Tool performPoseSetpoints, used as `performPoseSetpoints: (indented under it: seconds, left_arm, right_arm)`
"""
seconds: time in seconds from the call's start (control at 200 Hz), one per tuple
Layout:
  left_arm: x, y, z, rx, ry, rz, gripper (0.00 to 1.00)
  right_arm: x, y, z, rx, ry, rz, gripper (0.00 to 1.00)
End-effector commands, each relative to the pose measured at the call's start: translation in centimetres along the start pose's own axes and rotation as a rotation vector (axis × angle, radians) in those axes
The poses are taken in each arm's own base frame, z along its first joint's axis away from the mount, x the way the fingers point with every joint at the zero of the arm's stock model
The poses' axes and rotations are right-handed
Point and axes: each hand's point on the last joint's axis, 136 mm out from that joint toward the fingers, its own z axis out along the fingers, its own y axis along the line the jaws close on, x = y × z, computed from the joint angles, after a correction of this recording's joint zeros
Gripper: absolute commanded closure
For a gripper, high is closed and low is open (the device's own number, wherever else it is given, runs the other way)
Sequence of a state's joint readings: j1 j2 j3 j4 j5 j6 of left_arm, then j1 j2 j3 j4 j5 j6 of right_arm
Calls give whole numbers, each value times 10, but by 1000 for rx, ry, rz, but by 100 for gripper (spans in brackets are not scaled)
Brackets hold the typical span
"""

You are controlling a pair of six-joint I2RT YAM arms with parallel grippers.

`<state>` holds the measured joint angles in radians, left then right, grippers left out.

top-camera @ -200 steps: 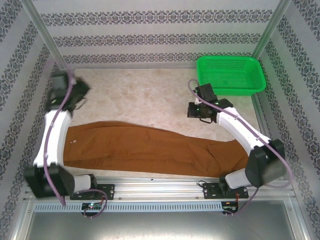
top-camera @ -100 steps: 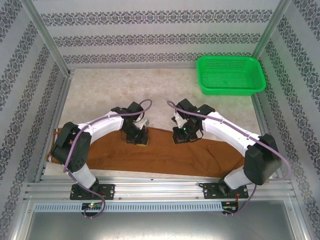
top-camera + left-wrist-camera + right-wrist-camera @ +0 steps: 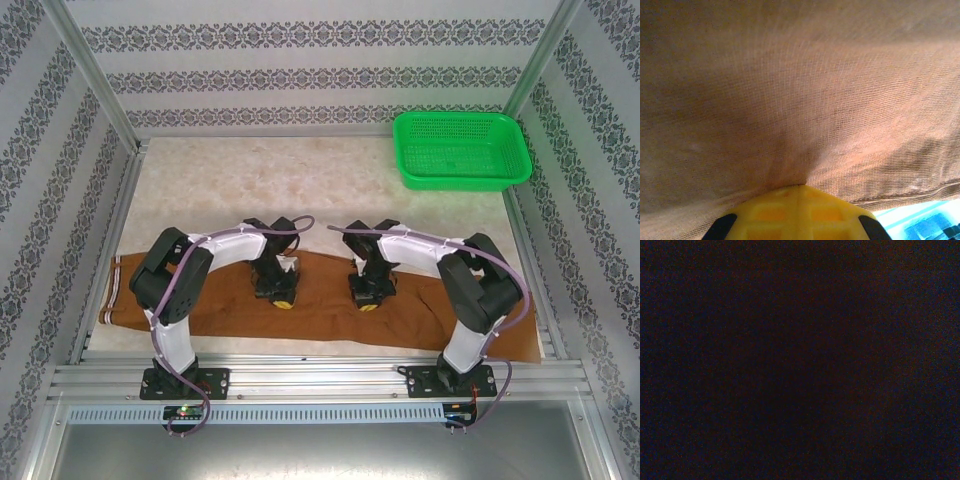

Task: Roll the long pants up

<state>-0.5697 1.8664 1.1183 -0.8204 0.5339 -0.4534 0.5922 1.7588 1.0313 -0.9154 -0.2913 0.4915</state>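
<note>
two claws, left claw (image 3: 281, 297) and right claw (image 3: 367, 300), rest mid-length on the long pants (image 3: 325, 308), which stretch sideways under both; pinching or spread, i cannot tell.

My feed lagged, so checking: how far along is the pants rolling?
Done: the long pants lie spread flat, full length. In hand: left pincer and right pincer press on the cloth mid-length. Left: the whole roll, since no turn shows yet.
</note>
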Motion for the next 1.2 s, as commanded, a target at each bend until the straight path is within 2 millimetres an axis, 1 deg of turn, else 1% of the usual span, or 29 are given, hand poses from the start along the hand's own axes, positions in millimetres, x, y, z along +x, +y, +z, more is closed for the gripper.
performPoseSetpoints:
  seconds: [0.0, 0.19, 0.315, 0.445, 0.495, 0.55, 0.624, 0.679, 0.729, 0.774, 0.849, 0.904, 0.974, 1.009, 1.034, 1.049, 1.079, 1.109, 1.124, 1.179, 1.184, 1.194]
  left_arm:
    - [-36, 17, 12, -119, -104, -12, 100]
    - [-70, 18, 12, -112, -138, -38, 100]
    - [-94, 14, 4, -105, -168, -28, 100]
    - [-117, 20, -6, -131, -193, -17, 100]
    - [-123, 26, -9, -138, -189, -22, 100]
    - [-126, 35, -13, -142, -181, -27, 100]
    - [-120, 47, -27, -143, -181, -51, 100]
    - [-111, 61, -40, -154, -202, -89, 100]
    - [-101, 70, -58, -146, -240, -130, 100]
    - [-92, 75, -73, -133, -271, -152, 95]
    - [-78, 82, -97, -147, -326, -179, 82]
    - [-70, 83, -111, -152, -347, -184, 80]
    - [-62, 82, -123, -158, -364, -183, 78]
    - [-60, 82, -126, -159, -375, -187, 77]
    - [-59, 82, -127, -156, -384, -190, 76]
    - [-58, 83, -126, -154, -386, -193, 75]
    - [-56, 85, -124, -153, -386, -204, 74]
    - [-53, 88, -120, -156, -381, -222, 74]
    - [-52, 89, -118, -155, -379, -231, 74]
    - [-48, 97, -108, -150, -375, -263, 74]
    - [-48, 98, -108, -148, -377, -266, 74]
    - [-47, 99, -106, -144, -375, -272, 74]
  right_arm:
    - [-27, -23, -9, 55, -54, 79, 100]
    - [-72, -41, -37, 42, -112, 113, 100]
    - [-102, -52, -54, 44, -148, 127, 100]
    - [-131, -67, -60, 54, -158, 149, 100]
    - [-139, -72, -60, 51, -156, 161, 100]
    - [-144, -77, -62, 47, -163, 175, 100]
    - [-142, -87, -74, 62, -212, 202, 100]
    - [-137, -100, -90, 75, -285, 242, 100]
    - [-129, -112, -105, 83, -348, 283, 100]
    - [-121, -125, -118, 98, -396, 317, 100]
    - [-109, -143, -134, 162, -446, 352, 100]
    - [-102, -149, -140, 202, -449, 349, 100]
    - [-100, -152, -142, 227, -425, 329, 100]
    - [-100, -154, -142, 244, -409, 321, 96]
    - [-101, -154, -141, 251, -398, 312, 91]
    - [-101, -155, -141, 253, -391, 307, 86]
    - [-102, -155, -139, 266, -374, 291, 71]
    - [-101, -157, -136, 282, -351, 277, 65]
    - [-100, -158, -135, 290, -339, 267, 58]
    - [-97, -165, -132, 343, -303, 251, 55]
    - [-97, -166, -132, 352, -299, 251, 54]
    - [-96, -169, -133, 372, -297, 251, 49]
